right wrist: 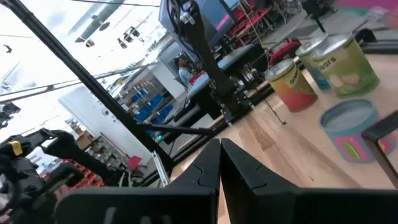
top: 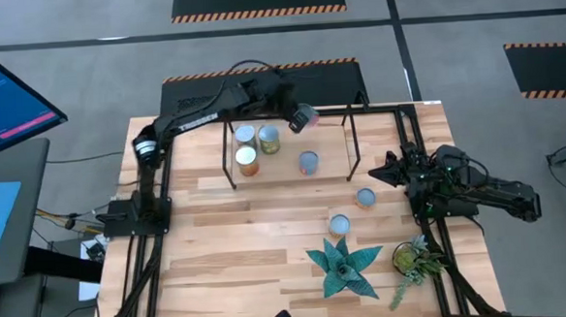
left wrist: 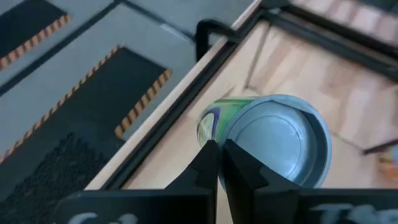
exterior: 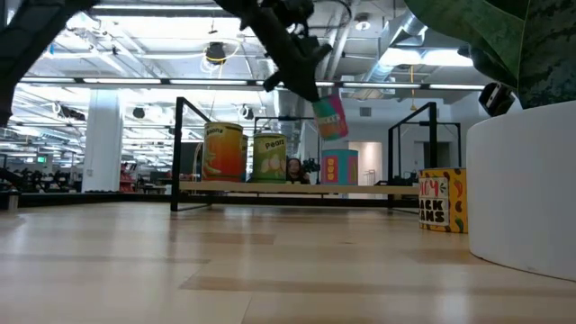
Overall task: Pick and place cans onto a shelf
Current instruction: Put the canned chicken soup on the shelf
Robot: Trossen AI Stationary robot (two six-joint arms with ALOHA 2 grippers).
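The table (top: 220, 249) is light wooden planking inside a black frame, standing on a grey floor with striped hazard mats. We work across it from left to right.

Near the middle, the left gripper (top: 302, 118) hangs in the air above the back edge of the shelf (top: 332, 170), pinching a green-labelled can (exterior: 329, 116) by its rim. In the left wrist view its fingertips lie pressed nearly together at the edge of the silver top, and the can hangs tilted.

Under the shelf rods we see four cans already placed: an orange can (top: 248, 161), a green can and a silver-topped can just beside it, and a bluish can (top: 308, 162) further right and apart from both.

Two more cans wait on the open table, one (top: 365, 198) near the shelf's right leg and one (top: 340, 223) just behind a potted plant (top: 345, 265).

The right gripper (top: 386, 172) is held in the air at the table's right side, fingers pressed together and holding nothing.

We judge the cans rigid, smooth-walled and moderately heavy if full. A rim pinch lets the can swing and slip, so we recommend taking hold across the body at mid-height, with the can upright.
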